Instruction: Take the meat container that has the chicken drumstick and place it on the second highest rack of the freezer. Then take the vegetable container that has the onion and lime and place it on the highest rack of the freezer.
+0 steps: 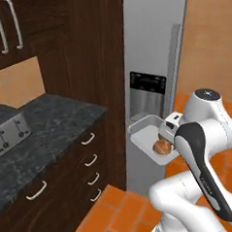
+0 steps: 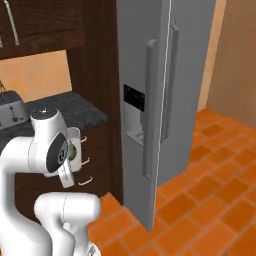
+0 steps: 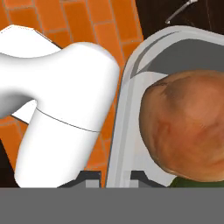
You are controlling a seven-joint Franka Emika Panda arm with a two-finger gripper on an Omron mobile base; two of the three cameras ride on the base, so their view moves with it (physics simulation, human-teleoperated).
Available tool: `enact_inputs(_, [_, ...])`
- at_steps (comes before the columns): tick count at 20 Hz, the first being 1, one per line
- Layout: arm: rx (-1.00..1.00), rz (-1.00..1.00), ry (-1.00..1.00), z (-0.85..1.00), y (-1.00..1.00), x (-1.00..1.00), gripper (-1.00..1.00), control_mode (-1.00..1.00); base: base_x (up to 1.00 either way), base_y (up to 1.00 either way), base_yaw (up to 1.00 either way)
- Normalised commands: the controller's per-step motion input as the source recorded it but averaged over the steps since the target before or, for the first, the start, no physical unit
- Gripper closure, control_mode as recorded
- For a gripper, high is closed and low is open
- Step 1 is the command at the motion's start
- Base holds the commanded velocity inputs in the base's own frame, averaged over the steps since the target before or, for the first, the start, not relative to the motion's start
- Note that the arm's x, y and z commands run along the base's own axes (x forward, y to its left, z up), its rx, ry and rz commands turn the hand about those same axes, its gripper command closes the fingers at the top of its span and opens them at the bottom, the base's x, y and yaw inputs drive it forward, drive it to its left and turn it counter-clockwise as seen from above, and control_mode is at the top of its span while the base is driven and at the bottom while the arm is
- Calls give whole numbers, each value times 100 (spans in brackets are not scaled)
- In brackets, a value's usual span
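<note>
Grey plastic forms the shallow container (image 1: 144, 131) that is held up in the air in front of the open freezer (image 1: 150, 48), just below the dark dispenser panel (image 1: 147, 84) in the left base view. The container's rim is pinched between the gripper (image 3: 116, 177) jaws, which are pressed nearly together on the thin wall, as seen at the bottom of the hand view. Inside the container a reddish-brown onion (image 1: 161, 146) is seen lying against the side nearest the arm; in the hand view it is seen large and close (image 3: 186, 124), with a sliver of green, the lime (image 3: 197, 182), showing just beneath it. In the right base view the container is mostly hidden behind the arm's white upper joint, and only its pale edge and a spot of green (image 2: 73, 150) can be made out.

The left freezer door is open and the right one is shut, with long grey bar handles (image 2: 149, 107) running upright down their edges. To the left a dark stone table (image 1: 46, 129) is carried on dark wooden drawers (image 1: 89, 161), and a silver toaster (image 1: 7, 132) is set on it. Orange tiles (image 2: 210, 175) cover the floor.
</note>
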Motion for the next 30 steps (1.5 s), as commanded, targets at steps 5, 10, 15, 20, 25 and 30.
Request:
enact_inputs(5, [0, 0, 0, 0, 0, 0, 100, 100, 36, -5, -84])
enact_inputs(10, [0, 0, 0, 0, 0, 0, 100, 100, 45, -2, -79])
enact_inputs(15, [0, 0, 0, 0, 0, 0, 100, 100, 88, 0, -59])
enact_inputs(20, [0, 0, 0, 0, 0, 0, 100, 100, 100, 0, -32])
enact_inputs(25, [0, 0, 0, 0, 0, 0, 100, 100, 100, 0, 3])
enact_inputs(30, [0, 0, 0, 0, 0, 0, 100, 100, 100, 0, 33])
